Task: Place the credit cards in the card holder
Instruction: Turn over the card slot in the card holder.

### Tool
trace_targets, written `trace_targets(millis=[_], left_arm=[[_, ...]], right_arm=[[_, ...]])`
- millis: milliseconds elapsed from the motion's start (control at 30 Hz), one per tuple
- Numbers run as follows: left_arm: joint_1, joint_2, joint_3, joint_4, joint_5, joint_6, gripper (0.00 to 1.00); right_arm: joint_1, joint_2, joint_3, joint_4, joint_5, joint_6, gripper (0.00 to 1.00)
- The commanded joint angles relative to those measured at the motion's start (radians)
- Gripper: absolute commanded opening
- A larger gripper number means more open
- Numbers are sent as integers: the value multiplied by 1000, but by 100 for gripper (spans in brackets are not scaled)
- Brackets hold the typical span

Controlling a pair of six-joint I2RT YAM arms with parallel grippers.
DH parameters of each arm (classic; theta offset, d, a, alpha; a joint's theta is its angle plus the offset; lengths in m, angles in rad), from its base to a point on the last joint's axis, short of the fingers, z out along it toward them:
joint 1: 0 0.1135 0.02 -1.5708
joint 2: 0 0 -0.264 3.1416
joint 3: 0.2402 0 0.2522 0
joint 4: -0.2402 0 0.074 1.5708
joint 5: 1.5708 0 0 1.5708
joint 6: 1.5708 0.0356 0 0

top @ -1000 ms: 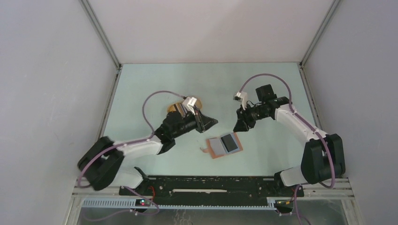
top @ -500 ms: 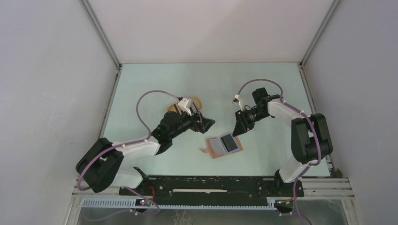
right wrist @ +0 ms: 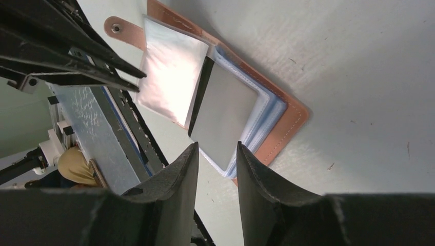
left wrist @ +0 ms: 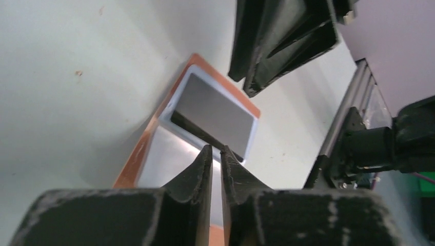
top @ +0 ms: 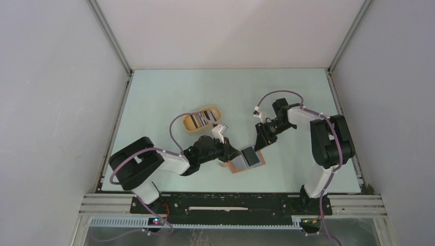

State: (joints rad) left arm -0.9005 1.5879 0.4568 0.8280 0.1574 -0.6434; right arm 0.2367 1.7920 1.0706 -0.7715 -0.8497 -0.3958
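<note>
Reddish-brown leather folding card holder (right wrist: 287, 123) lies open.
Jaws of left gripper (left wrist: 215, 149) almost touch; right gripper (right wrist: 216, 148) spread, empty. Best hold clear sleeve (right wrist: 169, 77) flat.

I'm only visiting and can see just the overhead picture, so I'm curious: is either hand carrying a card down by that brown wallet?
Observer: No card shows in the left hand. It is nearly closed, with only a slit, and points at the open wallet.
Operator: And the right one?
Observer: The right hand is open and empty, over the wallet.
Operator: What is the grey patch?
Observer: A grey card, slipped into the top one of a stack of clear pockets.
</note>
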Motion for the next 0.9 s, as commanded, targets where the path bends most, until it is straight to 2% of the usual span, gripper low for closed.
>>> trace_targets(millis=[0, 200, 867], left_arm=[[-2, 31, 27, 43, -54, -54, 11], [-6, 78, 82, -34, -52, -58, 0], [-32, 126, 125, -113, -50, -75, 0]], right_arm=[[-2, 24, 37, -6, 9, 19, 41], [-1, 54, 46, -13, 17, 21, 41], [-1, 106, 64, -32, 2, 27, 40]])
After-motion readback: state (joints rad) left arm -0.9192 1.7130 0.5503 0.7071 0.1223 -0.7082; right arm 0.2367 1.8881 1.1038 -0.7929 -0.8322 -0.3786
